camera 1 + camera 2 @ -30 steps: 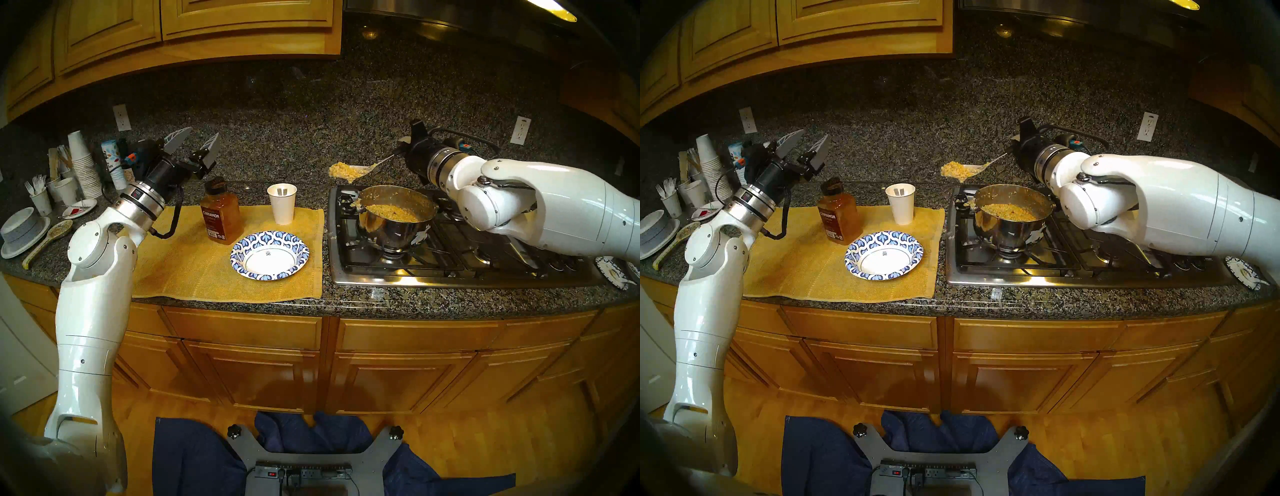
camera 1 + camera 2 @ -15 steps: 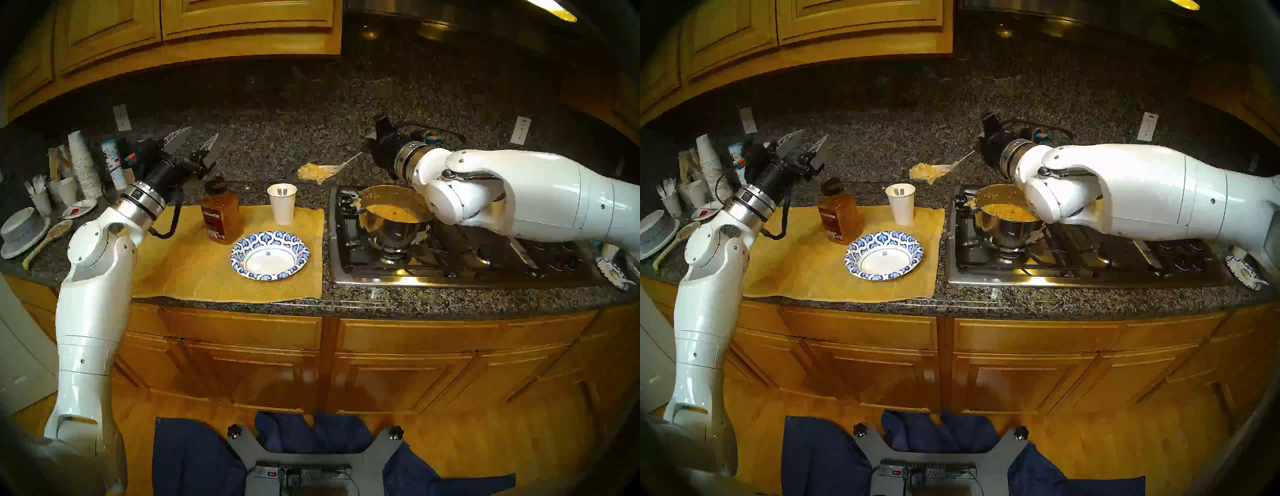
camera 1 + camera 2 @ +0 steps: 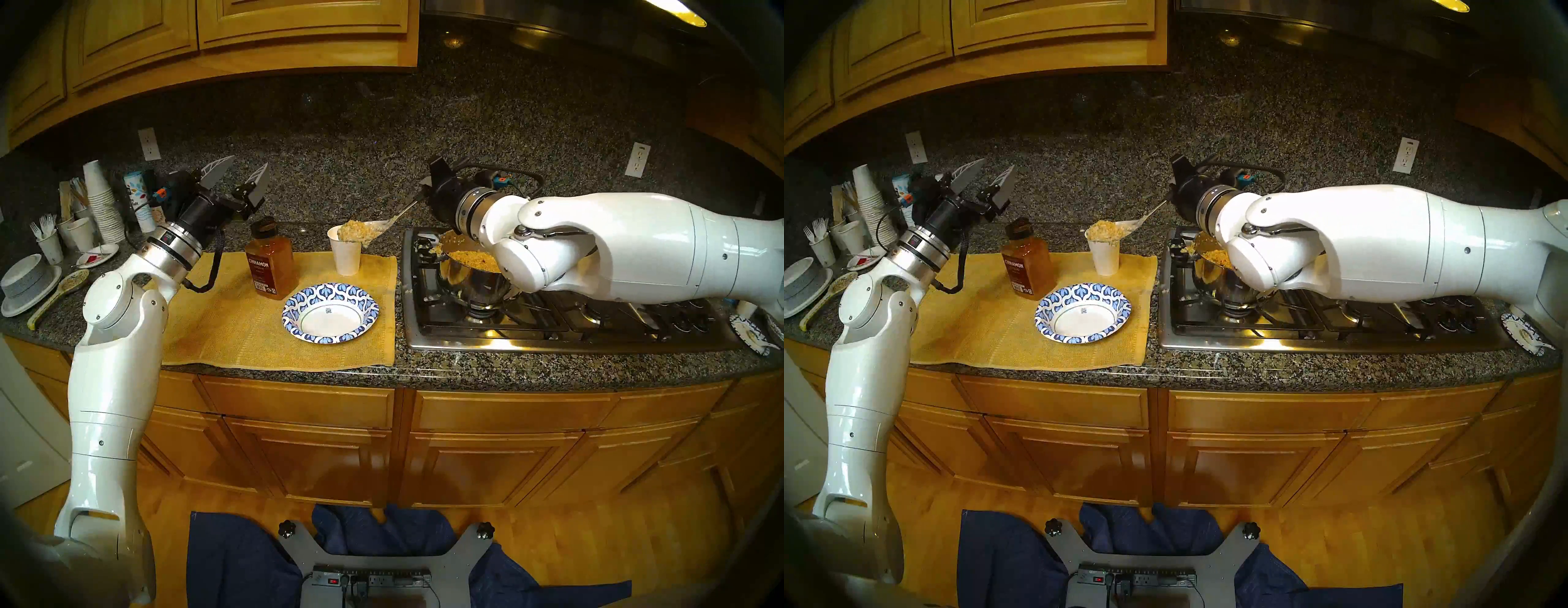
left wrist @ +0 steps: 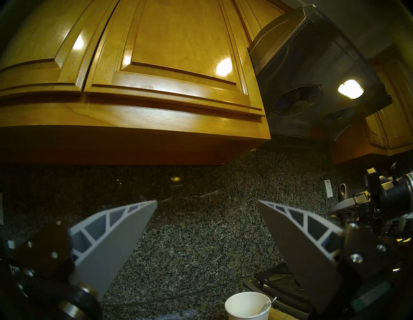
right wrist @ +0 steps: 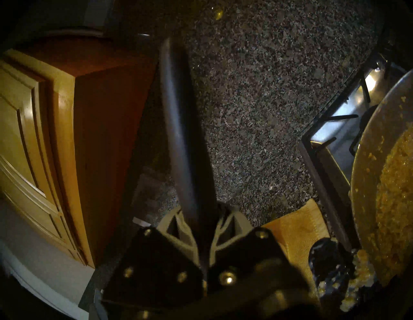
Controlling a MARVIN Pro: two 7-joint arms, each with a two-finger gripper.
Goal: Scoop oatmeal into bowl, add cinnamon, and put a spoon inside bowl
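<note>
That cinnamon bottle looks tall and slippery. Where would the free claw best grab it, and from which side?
Probably around the flat-sided body of the cinnamon, above the label and below the narrower dark cap. It stands upright on the yellow mat, so a level approach from its left suits, where the open left claw already hangs. On its right the bowl and paper cup crowd it.

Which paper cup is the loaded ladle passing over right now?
The lone white cup standing on the yellow mat, behind the patterned bowl; the ladle shows right over its mouth. The other cups are stacked or clustered far left.
</note>
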